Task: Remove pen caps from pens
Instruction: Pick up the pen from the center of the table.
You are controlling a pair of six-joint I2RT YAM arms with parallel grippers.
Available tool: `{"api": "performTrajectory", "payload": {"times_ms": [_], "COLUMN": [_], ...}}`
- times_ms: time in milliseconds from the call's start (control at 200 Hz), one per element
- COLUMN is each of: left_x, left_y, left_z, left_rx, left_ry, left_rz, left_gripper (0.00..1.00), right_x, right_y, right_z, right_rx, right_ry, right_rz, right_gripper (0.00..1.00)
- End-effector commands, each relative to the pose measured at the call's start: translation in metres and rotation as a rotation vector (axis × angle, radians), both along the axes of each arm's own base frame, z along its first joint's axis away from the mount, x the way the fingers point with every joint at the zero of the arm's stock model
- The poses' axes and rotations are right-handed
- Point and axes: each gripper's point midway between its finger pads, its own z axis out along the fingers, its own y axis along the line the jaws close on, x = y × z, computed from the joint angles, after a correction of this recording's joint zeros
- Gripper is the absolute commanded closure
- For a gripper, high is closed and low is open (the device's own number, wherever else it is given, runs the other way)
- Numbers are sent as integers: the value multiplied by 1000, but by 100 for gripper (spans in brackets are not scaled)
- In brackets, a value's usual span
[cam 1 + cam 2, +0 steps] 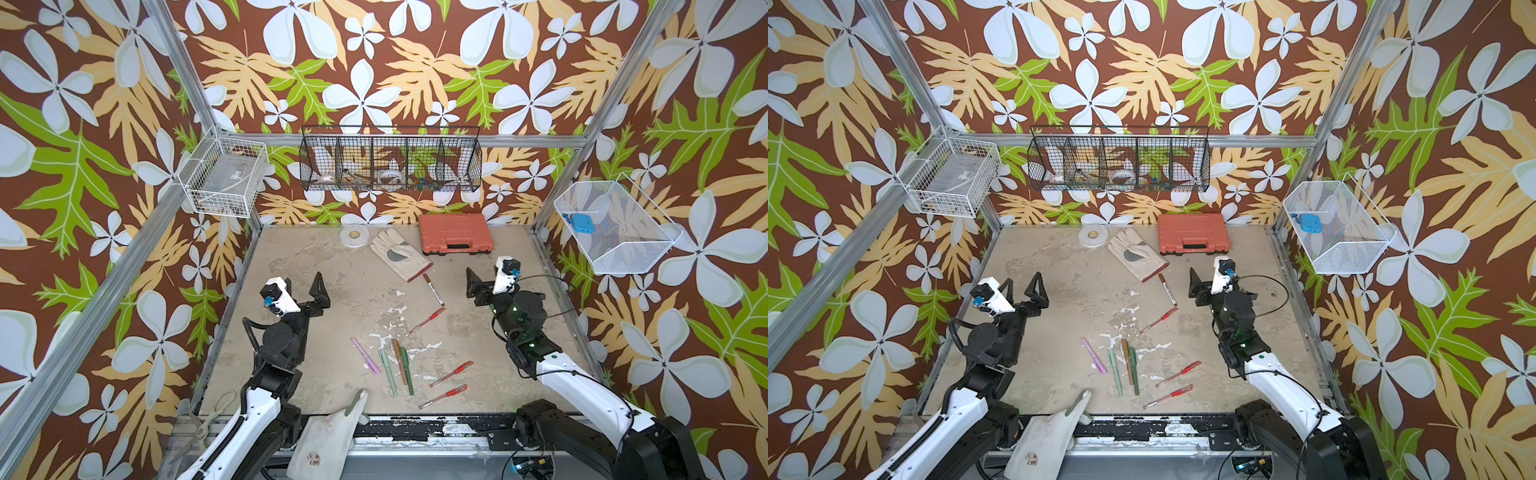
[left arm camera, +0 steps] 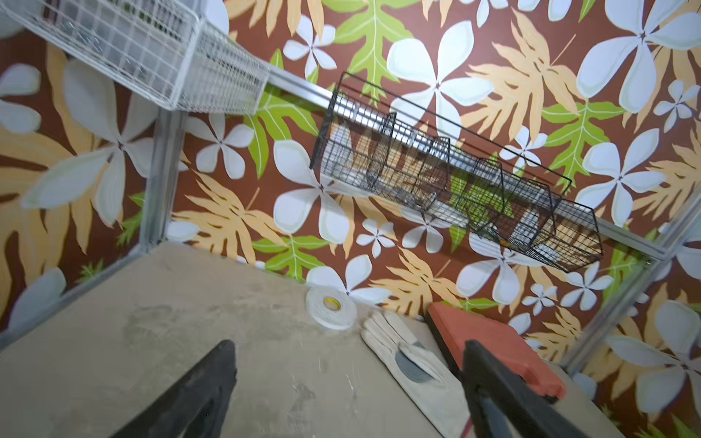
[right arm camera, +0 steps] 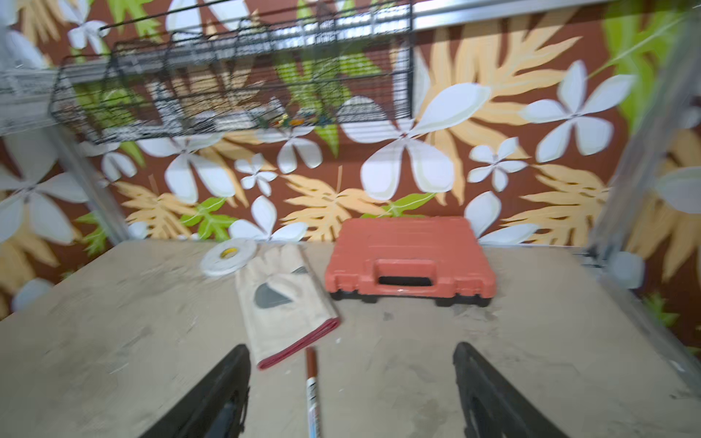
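On the table (image 3: 538,341), white marker (image 3: 311,383) lies near right gripper's (image 3: 352,346) spread fingers (image 3: 231,375).

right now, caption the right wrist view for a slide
Open right claw, white marker ahead, glove and orange case beyond

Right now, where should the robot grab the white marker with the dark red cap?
Pinch the white marker across its barrel, coming straight down from above: it lies flat, with free space on both long sides. Leave the dark red cap bare for pulling.
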Motion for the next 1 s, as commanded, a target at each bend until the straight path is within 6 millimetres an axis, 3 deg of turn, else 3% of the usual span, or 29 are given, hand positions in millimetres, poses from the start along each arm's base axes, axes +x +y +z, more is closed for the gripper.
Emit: {"api": "performTrajectory", "payload": {"times_ms": [0,115,225,395,530,691,886,996], "left_x": [4,5,3,1,0,4,26,26], "left_y": [-36,-64,-88,-127,-153,-180,-213,-226], "left_z": [-32,-47,-61,-83,-104,-115,-114,-120], "left_rx": [-83,-138,-183,-139,-147,-144,-198,-193], "left_ry": [171,250,323,414,478,532,576,558], "left_rz": [-200,-345,-432,-522,-617,-692,-730,-780], "left_gripper": [7,12,15,16,20,24,25,27], "right_x": [-11,-22,-24,-5,10,28,45,50], "right_y": [30,52,53,48,59,58,55,52], "right_z": [-17,-25,-52,-107,-129,-154,-176,-189], "right_rx": [-4,-11,-34,-177,-215,-188,-223,-256], "right_ry": [132,202,295,495,568,684,747,768], "right_rz": [107,190,174,101,124,185,177,159], "right_gripper": [19,23,24,26,29,40,39,41]}}
